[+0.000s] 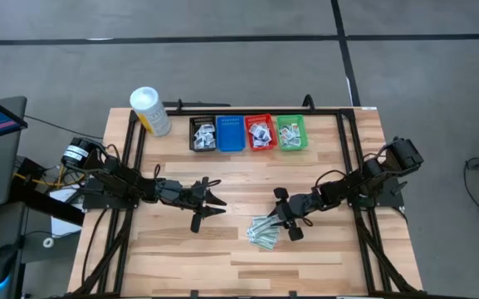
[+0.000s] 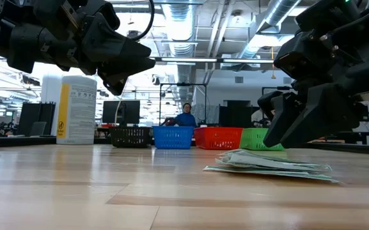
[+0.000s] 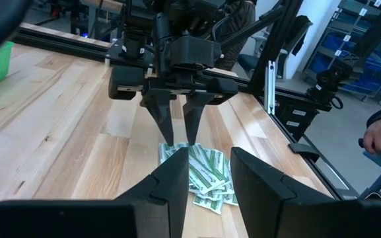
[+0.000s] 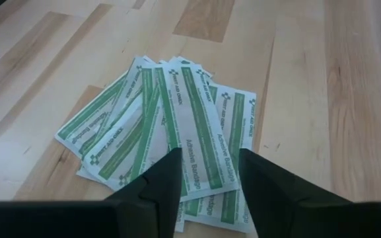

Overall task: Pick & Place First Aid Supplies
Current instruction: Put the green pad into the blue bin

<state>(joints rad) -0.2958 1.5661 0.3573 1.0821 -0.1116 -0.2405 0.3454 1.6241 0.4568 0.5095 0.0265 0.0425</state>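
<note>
Four mesh baskets in a row at the far edge of the table (image 1: 322,257): black basket (image 1: 202,134), blue basket (image 1: 230,133), red basket (image 1: 260,132), green basket (image 1: 290,132), with small white packets (image 1: 260,133) visible in the black, red and green ones. Tall white tub (image 1: 150,111) with yellow label just beside the black basket. Fanned pile of green-striped bandage strips (image 4: 170,125) flat on the table near mid-front, well apart from the baskets. Right hand (image 1: 289,218) directly over that pile, pointed down, fingers (image 3: 166,119) apart with a narrow gap, tips at or just above the top strip, contact not determinable; nothing clamped. Left hand (image 1: 212,202) left of centre, raised clear of the table, aimed toward the pile, fingers apart, empty. Person in blue seated in the room beyond the baskets, seen in the low view
</note>
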